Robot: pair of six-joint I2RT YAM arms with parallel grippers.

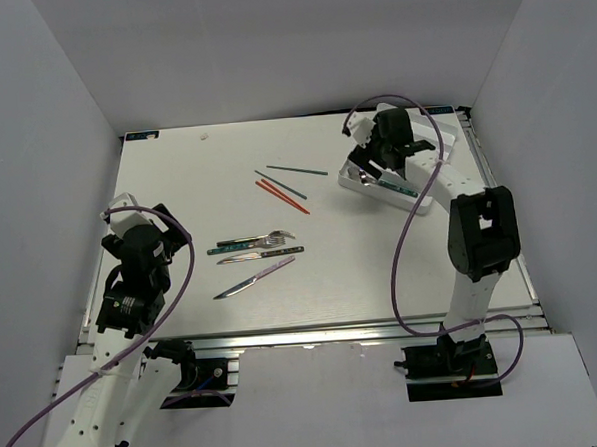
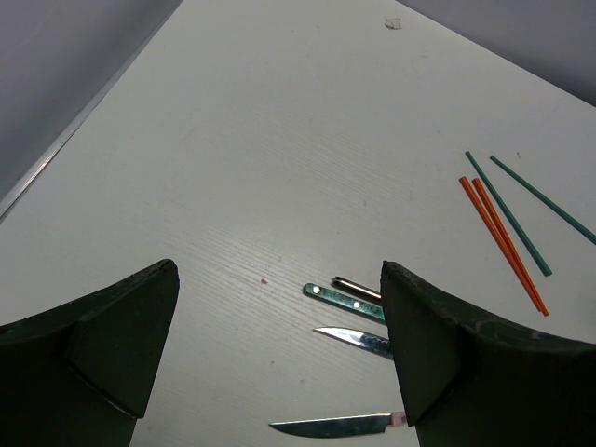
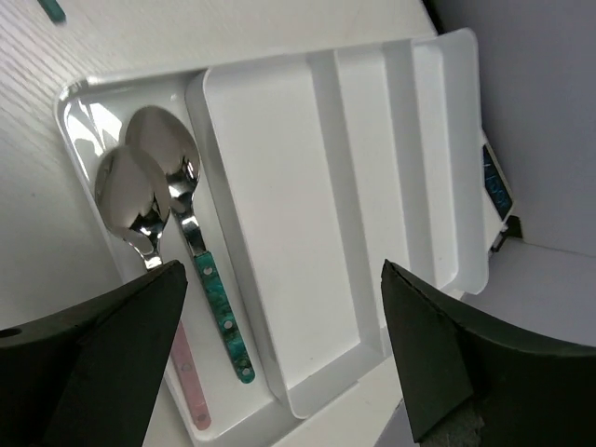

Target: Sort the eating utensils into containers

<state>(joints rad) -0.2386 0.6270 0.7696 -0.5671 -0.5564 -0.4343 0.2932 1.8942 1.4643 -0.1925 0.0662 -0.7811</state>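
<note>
Overhead, the right gripper (image 1: pixel 375 162) covers much of the white tray (image 1: pixel 349 182).

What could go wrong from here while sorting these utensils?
1. The fork and knives lie close together, so the open left end effector may nudge a neighbour while grabbing one.
2. The red-orange chopsticks and green chopsticks are thin, flat and side by side, so a pinch might slip or mix colours.

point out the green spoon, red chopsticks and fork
green spoon (image 3: pixel 222 312), right wrist view, on its handle
red chopsticks (image 2: pixel 503 244), left wrist view, mid-shaft
fork (image 1: pixel 279 237), top external view, on its head
</note>
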